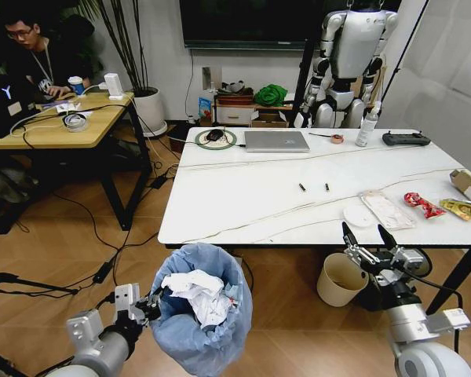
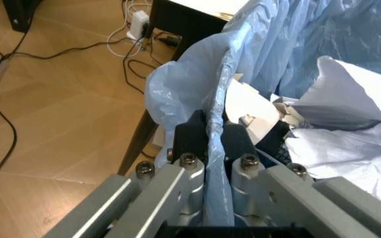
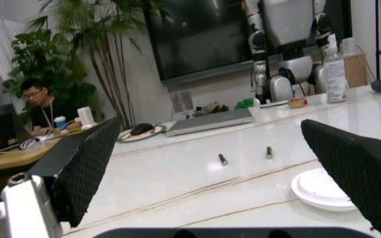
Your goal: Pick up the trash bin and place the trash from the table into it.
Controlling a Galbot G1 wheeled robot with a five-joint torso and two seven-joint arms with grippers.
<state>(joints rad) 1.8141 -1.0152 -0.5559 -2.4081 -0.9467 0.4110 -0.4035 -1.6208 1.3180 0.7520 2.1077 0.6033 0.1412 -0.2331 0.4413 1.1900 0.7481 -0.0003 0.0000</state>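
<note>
The trash bin (image 1: 204,314), lined with a bulging light-blue bag (image 2: 190,84), is held off the floor in front of the table (image 1: 251,200), with crumpled white tissues (image 1: 195,292) inside. My left gripper (image 1: 151,305) is shut on its rim, and the bag is pinched between the black pads (image 2: 194,134). My right gripper (image 1: 365,232) stands open at the table's front edge, its fingers (image 3: 85,168) wide apart facing the white lid (image 3: 319,187). On the table's right part lie the lid (image 1: 359,216), a clear package (image 1: 387,210), a red wrapper (image 1: 422,204), a yellow wrapper (image 1: 459,208) and a brown paper bag (image 1: 469,184).
A cream bucket (image 1: 341,279) stands under the table beside my right arm. A grey laptop (image 1: 276,140), a black controller (image 1: 406,139), a spray bottle (image 1: 366,126) and two small dark items (image 1: 302,188) sit farther back. A wooden desk (image 1: 55,126) is at left, with cables on the floor.
</note>
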